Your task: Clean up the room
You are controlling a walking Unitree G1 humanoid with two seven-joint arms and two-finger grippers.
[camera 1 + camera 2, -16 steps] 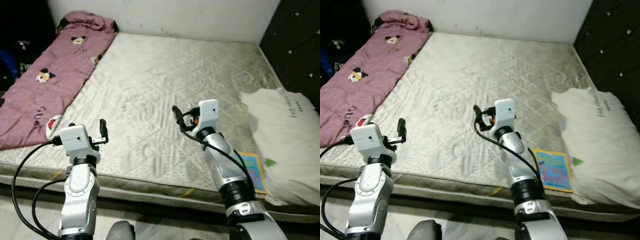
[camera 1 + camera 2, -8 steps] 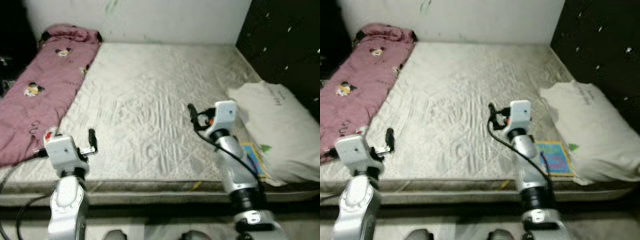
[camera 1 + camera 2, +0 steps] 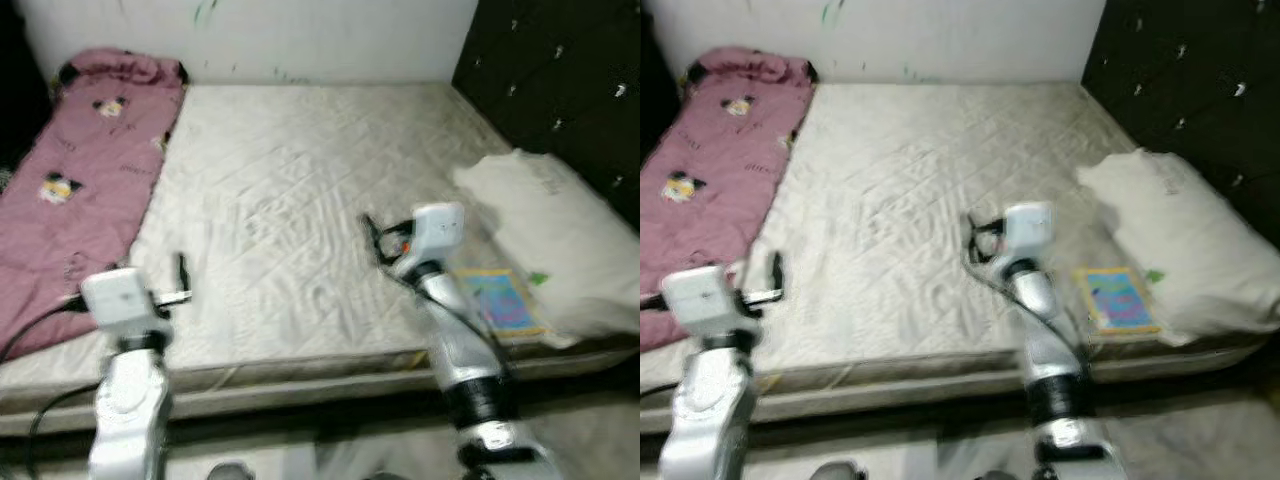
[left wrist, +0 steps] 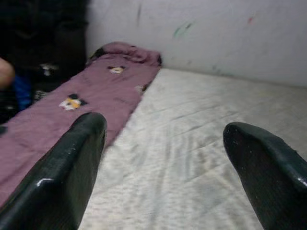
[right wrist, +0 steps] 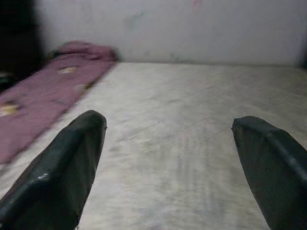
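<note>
Mattress unchanged, camera view shifted right

head cams look down on mattress, wrist cams skim it

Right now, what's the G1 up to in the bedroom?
Nothing is held at this moment. The robot stands at the side of a bare mattress with both arms raised over its near edge. The left gripper and the right gripper are both open and empty. A pink blanket lies along the robot's left side of the bed. A white pillow sits on the right, with a colourful book beside it, near the right arm.
</note>
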